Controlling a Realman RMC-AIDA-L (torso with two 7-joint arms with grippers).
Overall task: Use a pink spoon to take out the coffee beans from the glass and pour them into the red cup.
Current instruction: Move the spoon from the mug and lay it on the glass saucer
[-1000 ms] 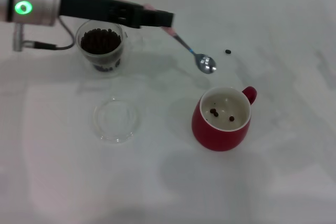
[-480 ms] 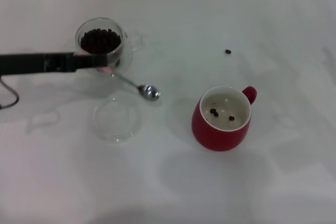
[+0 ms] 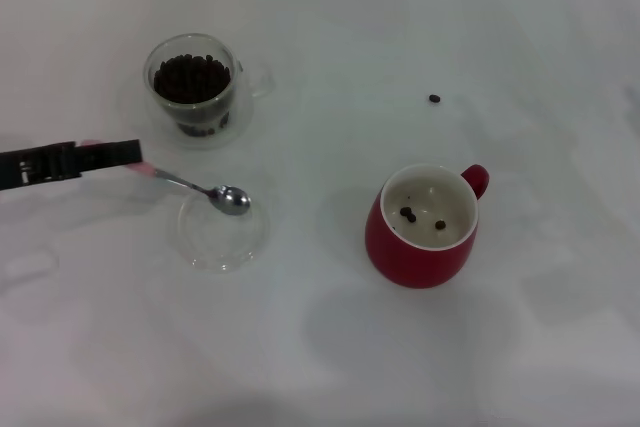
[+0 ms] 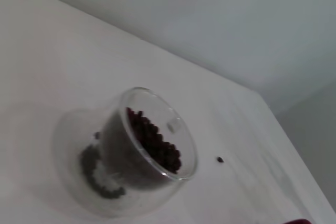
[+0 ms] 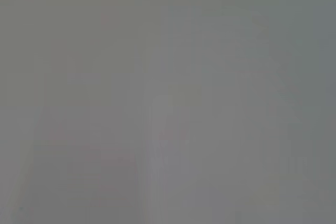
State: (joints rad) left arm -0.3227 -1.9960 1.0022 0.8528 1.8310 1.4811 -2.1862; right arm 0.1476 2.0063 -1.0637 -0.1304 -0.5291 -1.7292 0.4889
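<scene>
White bench [image 3: 330,367] across the whole head view. At lower right of centre, the red cup [image 3: 422,252], mouth up and a few beans inside — ready to receive more. At upper left, the glass [image 3: 192,87] upright, loaded with coffee beans [image 3: 191,77], within the left arm's reach. Below it, a shallow clear dish [image 3: 222,232], probably a rest for the spoon. At far left, the left tool [image 3: 125,155], clamped on the handle of the pink spoon [image 3: 200,188], bowl apparently empty, poised over the dish's rim. One stray bean [image 3: 434,98] at upper right, likely a spill. Right tool out of sight.
</scene>
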